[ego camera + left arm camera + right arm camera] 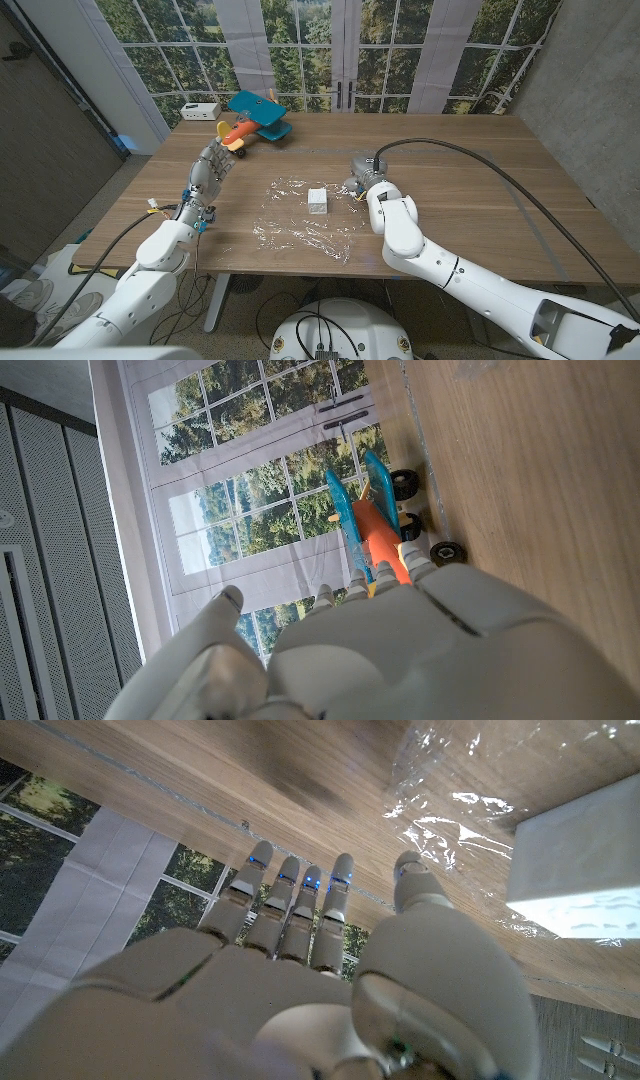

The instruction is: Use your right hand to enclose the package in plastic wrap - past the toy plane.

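A sheet of clear plastic wrap [305, 222] lies on the wooden counter [470, 200], a small white package [318, 201] on it. Just beside its right edge, the right hand [362, 172] holds nothing, fingers apart. Farther back, the left hand [212, 165], empty and loosely spread, reaches near the toy plane [255, 122]. No readable writing.

Even indoor light; soft shadows on the table [470, 190]. Glare glints off the plastic wrap [300, 225] (sharpest in the right wrist view). Near hand surfaces blur.
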Robot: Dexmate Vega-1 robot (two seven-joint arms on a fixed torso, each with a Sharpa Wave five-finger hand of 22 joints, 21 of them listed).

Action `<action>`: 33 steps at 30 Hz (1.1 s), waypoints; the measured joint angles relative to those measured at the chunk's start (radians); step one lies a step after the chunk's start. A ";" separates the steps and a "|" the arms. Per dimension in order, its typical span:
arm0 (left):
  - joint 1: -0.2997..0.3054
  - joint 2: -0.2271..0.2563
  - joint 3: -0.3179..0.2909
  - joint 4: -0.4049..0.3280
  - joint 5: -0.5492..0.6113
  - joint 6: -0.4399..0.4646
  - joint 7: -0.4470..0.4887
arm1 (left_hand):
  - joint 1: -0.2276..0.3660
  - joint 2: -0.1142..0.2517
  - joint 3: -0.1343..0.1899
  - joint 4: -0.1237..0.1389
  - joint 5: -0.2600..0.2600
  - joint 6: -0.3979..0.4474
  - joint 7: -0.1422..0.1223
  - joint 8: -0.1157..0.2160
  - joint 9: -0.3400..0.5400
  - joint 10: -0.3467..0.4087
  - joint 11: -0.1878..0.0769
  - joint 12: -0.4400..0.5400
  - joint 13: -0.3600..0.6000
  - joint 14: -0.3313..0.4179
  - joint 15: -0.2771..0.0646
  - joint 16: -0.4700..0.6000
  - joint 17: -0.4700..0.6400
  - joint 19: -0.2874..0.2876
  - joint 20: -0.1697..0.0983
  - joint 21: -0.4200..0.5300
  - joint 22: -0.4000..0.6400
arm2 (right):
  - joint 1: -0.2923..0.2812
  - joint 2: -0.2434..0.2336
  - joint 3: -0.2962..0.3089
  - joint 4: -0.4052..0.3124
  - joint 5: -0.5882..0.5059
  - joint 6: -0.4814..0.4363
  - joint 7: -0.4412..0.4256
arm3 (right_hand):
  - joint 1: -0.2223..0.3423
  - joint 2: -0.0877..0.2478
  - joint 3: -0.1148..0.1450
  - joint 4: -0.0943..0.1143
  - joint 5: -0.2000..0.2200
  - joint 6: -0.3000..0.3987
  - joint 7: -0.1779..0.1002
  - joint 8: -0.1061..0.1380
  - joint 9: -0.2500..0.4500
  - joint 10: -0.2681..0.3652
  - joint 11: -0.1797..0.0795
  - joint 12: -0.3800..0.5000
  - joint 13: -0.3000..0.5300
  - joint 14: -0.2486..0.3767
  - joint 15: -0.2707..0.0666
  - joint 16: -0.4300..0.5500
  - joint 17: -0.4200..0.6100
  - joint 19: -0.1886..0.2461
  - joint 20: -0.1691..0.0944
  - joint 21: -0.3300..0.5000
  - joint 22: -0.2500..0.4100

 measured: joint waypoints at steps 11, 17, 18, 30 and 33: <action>-0.007 -0.001 -0.001 0.000 -0.002 0.014 0.001 | 0.000 0.000 0.000 0.000 0.000 0.000 0.000 0.000 0.000 0.000 0.000 0.000 0.000 0.000 0.000 0.000 0.000 0.000 0.000 0.000 0.000 | 0.015 0.013 -0.039 0.050 0.000 -0.030 -0.014 | 0.015 -0.015 -0.008 -0.001 0.007 0.023 0.001 0.025 0.011 0.021 -0.003 0.000 0.000 0.014 -0.003 0.009 0.003 0.012 -0.002 0.000 0.000; -0.008 -0.001 -0.001 -0.001 -0.002 0.017 0.001 | 0.000 0.000 0.000 0.000 0.000 0.000 0.000 0.000 0.000 0.000 0.000 0.000 0.000 0.000 0.000 0.000 0.000 0.000 0.000 0.000 0.000 | 0.020 0.014 -0.052 0.065 0.002 -0.042 -0.026 | 0.036 -0.013 -0.011 -0.005 0.007 0.038 -0.002 0.038 0.018 0.030 -0.009 0.000 0.000 0.026 -0.002 0.013 0.005 0.013 -0.002 0.000 0.000; -0.008 -0.001 -0.001 -0.001 -0.002 0.017 0.001 | 0.000 0.000 0.000 0.000 0.000 0.000 0.000 0.000 0.000 0.000 0.000 0.000 0.000 0.000 0.000 0.000 0.000 0.000 0.000 0.000 0.000 | 0.022 0.015 -0.056 0.069 0.002 -0.042 -0.026 | 0.037 -0.013 -0.011 -0.005 0.007 0.044 -0.001 0.040 0.019 0.034 -0.009 0.000 0.000 0.028 -0.003 0.016 0.007 0.016 -0.005 0.000 0.000; 0.000 -0.003 -0.007 -0.007 -0.001 0.017 0.005 | -0.005 -0.005 -0.001 -0.001 0.000 0.000 0.000 0.000 0.000 0.000 0.000 0.000 0.000 0.007 0.000 0.000 0.000 0.000 0.000 0.000 0.000 | 0.032 0.026 -0.077 0.109 0.017 -0.056 -0.071 | 0.084 -0.003 -0.011 -0.005 0.021 0.084 -0.006 0.066 0.019 0.071 -0.024 0.000 0.000 0.075 -0.004 0.039 0.012 0.018 -0.007 0.000 0.000; 0.000 -0.003 -0.008 -0.007 -0.001 0.017 0.006 | -0.005 -0.005 -0.004 -0.004 0.000 0.000 0.000 0.000 0.000 0.000 0.000 0.000 0.000 0.007 0.000 0.000 0.000 0.000 0.000 0.000 0.000 | 0.034 0.028 -0.081 0.114 0.020 -0.058 -0.071 | 0.099 -0.004 -0.013 -0.006 0.021 0.104 -0.001 0.077 0.019 0.079 -0.025 0.000 0.000 0.075 -0.004 0.043 0.017 0.018 -0.007 0.000 0.000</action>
